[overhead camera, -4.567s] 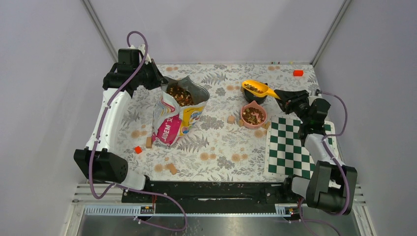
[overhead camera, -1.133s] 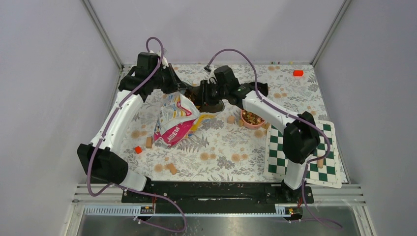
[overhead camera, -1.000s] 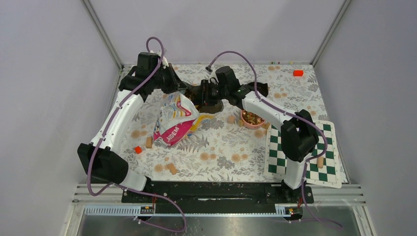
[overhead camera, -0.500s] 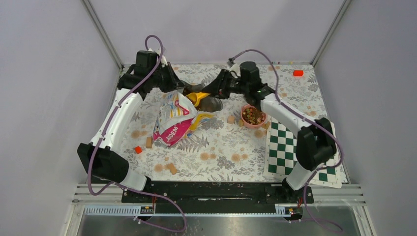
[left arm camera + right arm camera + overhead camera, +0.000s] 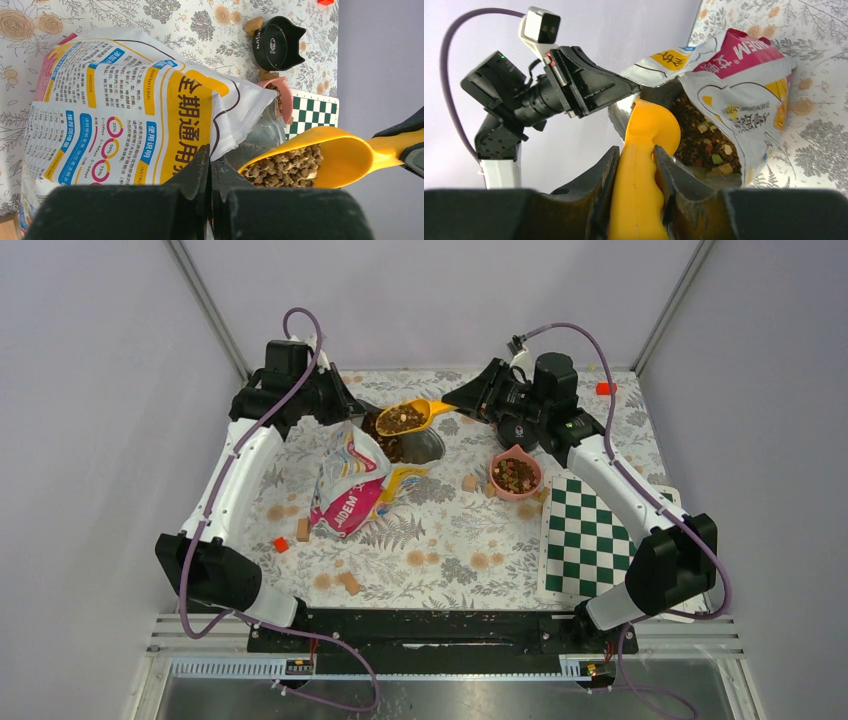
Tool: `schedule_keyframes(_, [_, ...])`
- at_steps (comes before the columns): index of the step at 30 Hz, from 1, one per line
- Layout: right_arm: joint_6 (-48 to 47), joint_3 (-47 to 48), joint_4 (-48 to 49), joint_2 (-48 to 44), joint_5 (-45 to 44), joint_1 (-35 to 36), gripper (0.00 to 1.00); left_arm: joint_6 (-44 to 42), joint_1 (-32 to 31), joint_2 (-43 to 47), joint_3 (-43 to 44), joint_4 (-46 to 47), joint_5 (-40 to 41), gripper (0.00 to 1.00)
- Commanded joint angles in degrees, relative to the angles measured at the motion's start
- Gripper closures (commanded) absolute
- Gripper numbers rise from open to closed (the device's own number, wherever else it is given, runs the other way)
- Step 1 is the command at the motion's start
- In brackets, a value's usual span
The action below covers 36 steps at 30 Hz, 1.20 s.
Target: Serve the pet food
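**Scoop lifts clear, loaded**

Top view: the right gripper clamps the scoop by its handle. Half a second ago the scoop sat at the bag mouth; now it hangs ahead of the fingers, heaped with kibble — filling looks done, and the carry to the black bowl behind that gripper comes next.

Left wrist: the left gripper pinches the bag's rim, with the load just beyond it.

Right wrist: the jaws squeeze the handle, and more kibble lies in the bag ahead.
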State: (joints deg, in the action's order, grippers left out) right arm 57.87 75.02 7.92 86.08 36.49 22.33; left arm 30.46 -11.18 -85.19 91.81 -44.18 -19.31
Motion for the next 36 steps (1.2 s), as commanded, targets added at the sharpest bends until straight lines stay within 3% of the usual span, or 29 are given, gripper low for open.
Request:
schedule_keyframes(1, [-4.74, 1.34, -2.78, -0.99, -0.59, -0.18, 1.00, 0.20, 0.78, 2.57, 3.86, 4.54, -2.63, 1.00])
schedule_keyframes(11, [-27.83, 9.86, -24.06, -2.64, -7.63, 1.66, 1.00, 0.16, 1.25, 2.28, 3.81, 4.36, -3.33, 1.00])
schedule_keyframes(17, [-24.39, 8.74, -22.73, -2.81, -6.52, 1.67, 1.00, 0.07, 1.31, 2.15, 3.70, 4.36, -3.56, 1.00])
schedule_keyframes(30, [-25.92, 6.91, -24.74, -5.65, -15.61, 1.67, 1.00, -0.56, 1.59, 2.20, 3.20, 4.23, -3.00, 1.00])
schedule_keyframes(36, [-23.81, 5.68, -23.81, -5.56, -14.66, 1.67, 1.00, -0.77, 1.86, 2.18, 3.29, 4.02, -2.91, 1.00])
